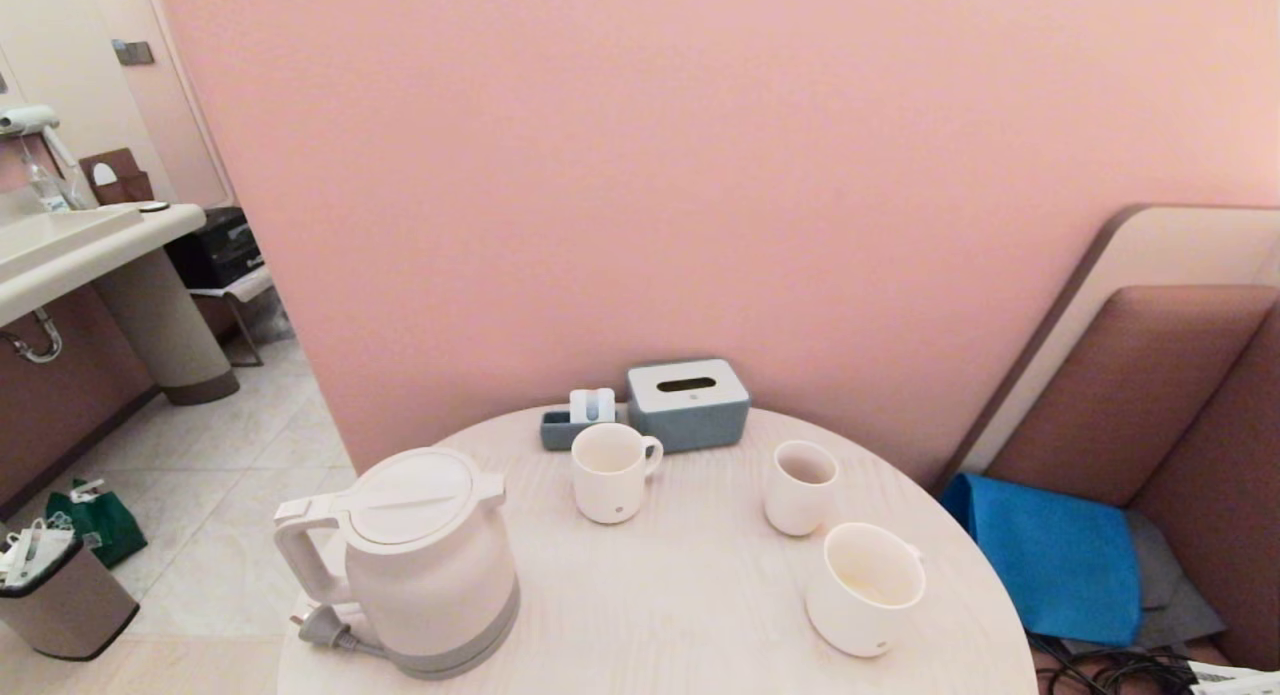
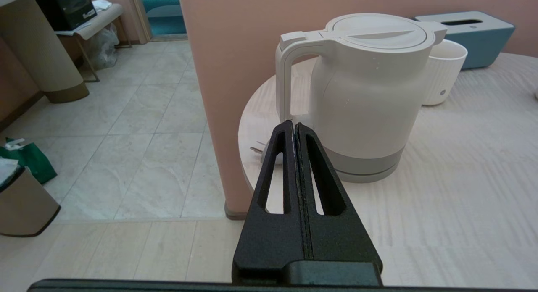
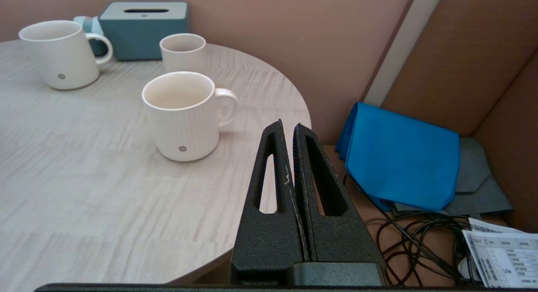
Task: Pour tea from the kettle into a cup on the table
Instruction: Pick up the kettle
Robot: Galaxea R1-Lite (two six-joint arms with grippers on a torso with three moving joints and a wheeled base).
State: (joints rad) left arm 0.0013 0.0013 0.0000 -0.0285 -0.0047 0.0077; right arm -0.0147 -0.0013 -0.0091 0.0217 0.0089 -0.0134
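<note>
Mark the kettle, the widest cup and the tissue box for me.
kettle [image 1: 430, 575], head view, on its white body.
cup [image 1: 862, 615], head view, on its outer wall.
tissue box [image 1: 690, 420], head view, on its blue-grey front side.

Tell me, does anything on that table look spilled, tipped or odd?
Nothing spilled or tipped. The only oddity: the kettle sits by the table edge, its loose plug lying unplugged beside it.
</note>
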